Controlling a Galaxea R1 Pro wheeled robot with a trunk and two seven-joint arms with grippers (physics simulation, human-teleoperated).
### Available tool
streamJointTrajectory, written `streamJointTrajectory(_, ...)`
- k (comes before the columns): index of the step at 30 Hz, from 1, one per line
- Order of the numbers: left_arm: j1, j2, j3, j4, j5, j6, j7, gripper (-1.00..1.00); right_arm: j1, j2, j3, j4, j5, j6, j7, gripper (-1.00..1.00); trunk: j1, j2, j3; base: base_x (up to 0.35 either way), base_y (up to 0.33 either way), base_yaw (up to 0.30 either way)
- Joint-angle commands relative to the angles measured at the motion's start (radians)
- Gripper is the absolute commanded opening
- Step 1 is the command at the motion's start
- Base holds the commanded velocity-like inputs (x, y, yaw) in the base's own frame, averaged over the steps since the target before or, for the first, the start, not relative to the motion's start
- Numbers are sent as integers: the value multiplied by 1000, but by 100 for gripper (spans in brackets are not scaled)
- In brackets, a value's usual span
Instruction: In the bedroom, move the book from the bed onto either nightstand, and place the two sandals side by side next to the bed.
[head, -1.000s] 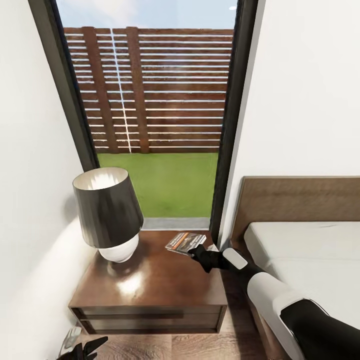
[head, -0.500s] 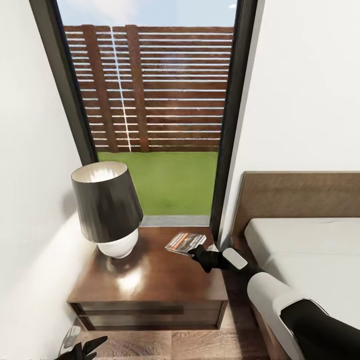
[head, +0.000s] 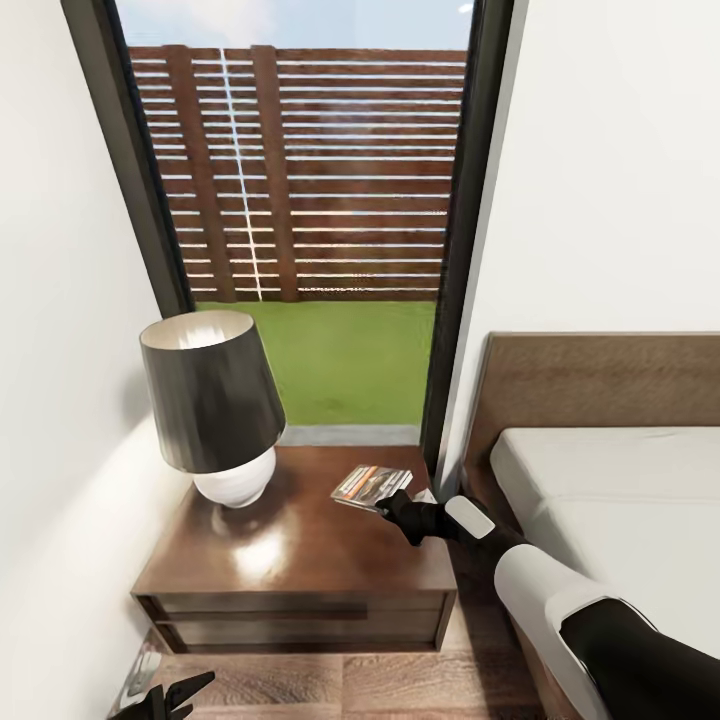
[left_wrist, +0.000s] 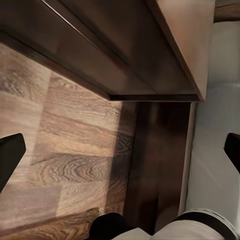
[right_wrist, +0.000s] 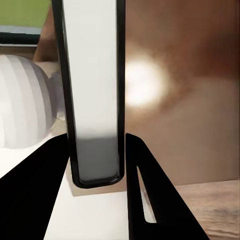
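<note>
- Left gripper (head: 165, 697) low over the wood floor (left_wrist: 60, 150) in front of the nightstand (head: 300, 560); wrist view shows its 2 fingers (left_wrist: 9, 157) spread wide apart, nothing between them.
- Right gripper (head: 392, 505) reaches across the nightstand's right edge, clamped on the book (head: 372, 484); wrist view shows the page edge (right_wrist: 94, 90) pinched between both dark fingers (right_wrist: 145, 195).
- Book is tilted above the right rear part of the nightstand top; contact with the wood cannot be judged.
- Lamp (head: 213, 405), dark shade and white base, stands on the left rear of the top.
- Bed (head: 610, 500) just right of the nightstand.
- Window (head: 310, 230) behind shows grass and a slatted fence.
</note>
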Motion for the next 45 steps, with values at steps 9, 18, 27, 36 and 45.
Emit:
streamJointTrajectory(9, -1, -1, 7, 0, 3, 11, -2, 100, -3, 0, 4, -1, -6, 1, -3, -100, 34, -64, -29, 0, 0, 0)
streamJointTrajectory(18, -1, -1, 8, 0, 3, 13, -2, 100, -4, -3, 4, -1, -6, 3, -3, -100, 69, -127, -57, 0, 0, 0)
streamJointTrajectory(27, -1, -1, 8, -1, 3, 13, -2, 100, -5, -3, 4, -1, -6, 4, -3, -100, 103, -190, -86, 0, 0, 0)
streamJointTrajectory(36, -1, -1, 8, -1, 3, 13, -2, 100, -7, -4, 4, -1, -6, 6, -4, -100, 111, -204, -92, 0, 0, 0)
streamJointTrajectory(45, -1, -1, 8, -1, 3, 13, -3, 100, -15, -5, 4, -1, -9, 8, -44, -100, 111, -204, -92, 0, 0, 0)
